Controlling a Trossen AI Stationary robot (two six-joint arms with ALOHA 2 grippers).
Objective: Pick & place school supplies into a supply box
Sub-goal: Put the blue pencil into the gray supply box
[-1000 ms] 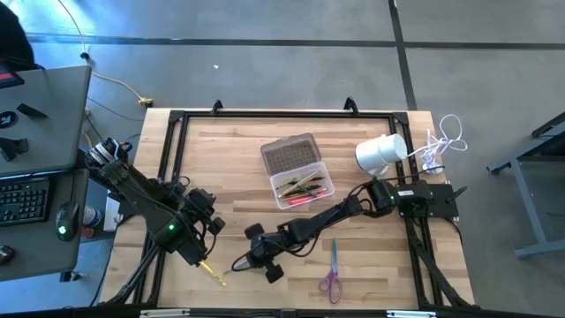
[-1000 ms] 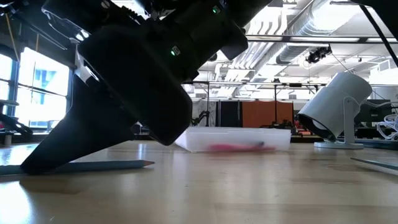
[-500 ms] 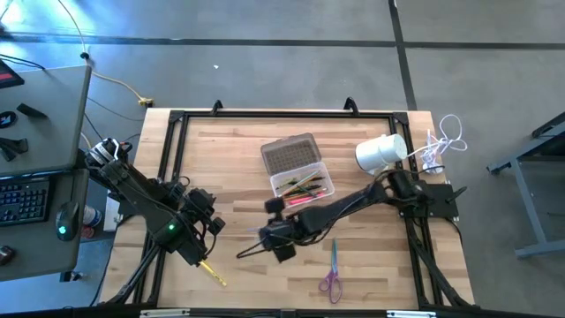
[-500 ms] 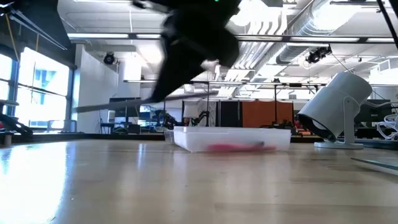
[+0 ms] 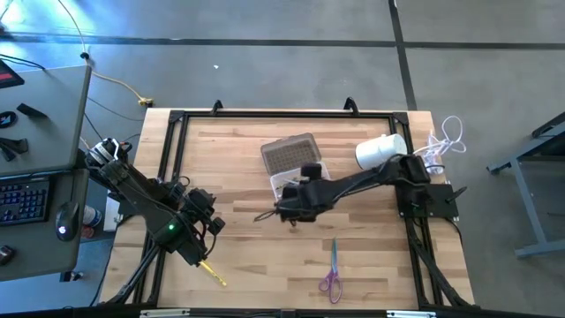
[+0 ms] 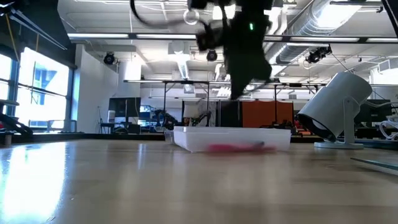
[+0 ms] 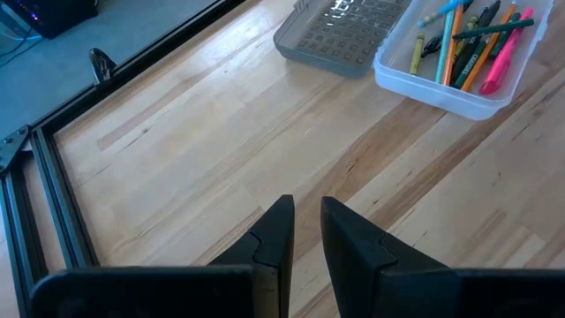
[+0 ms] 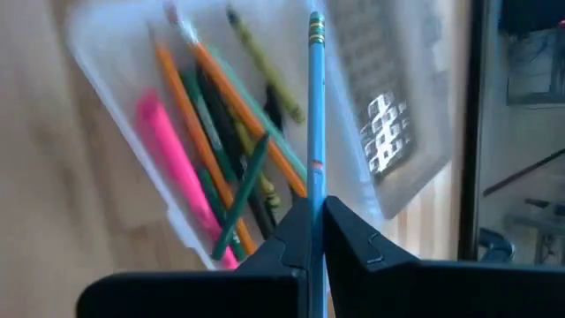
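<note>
The clear supply box (image 5: 305, 187) stands mid-table, its grey lid (image 5: 290, 152) lying open on the far side. It holds several pens and pencils (image 8: 212, 168) and also shows in the left wrist view (image 7: 459, 62). My right gripper (image 5: 294, 208) (image 8: 316, 208) hovers at the box's near-left corner, shut on a blue pencil (image 8: 315, 106). My left gripper (image 5: 206, 215) (image 7: 306, 216) waits at the near left, its fingers a narrow gap apart and empty. Purple-handled scissors (image 5: 332, 272) and a yellow pencil (image 5: 212, 270) lie flat on the table near its front edge. My right gripper pinches the blue pencil's shaft (image 8: 314, 190) between its two fingers. The pencil runs on past the fingertips to its banded end (image 8: 315, 26); the part behind the fingers is hidden. It is lifted clear of the table and sticks out toward the table's left (image 5: 265, 215).
A white cylindrical object (image 5: 381, 152) (image 6: 336, 106) stands at the far right beside a white cable bundle (image 5: 446, 140). A black frame rail (image 5: 265, 113) runs round the table. A desk with a keyboard (image 5: 22, 199) stands beyond the left edge.
My right gripper has risen from the table's near middle with the blue pencil and gone toward the far edge and the right, up to the box. The pencil lay on the wood a second ago and is now lifted clear.
</note>
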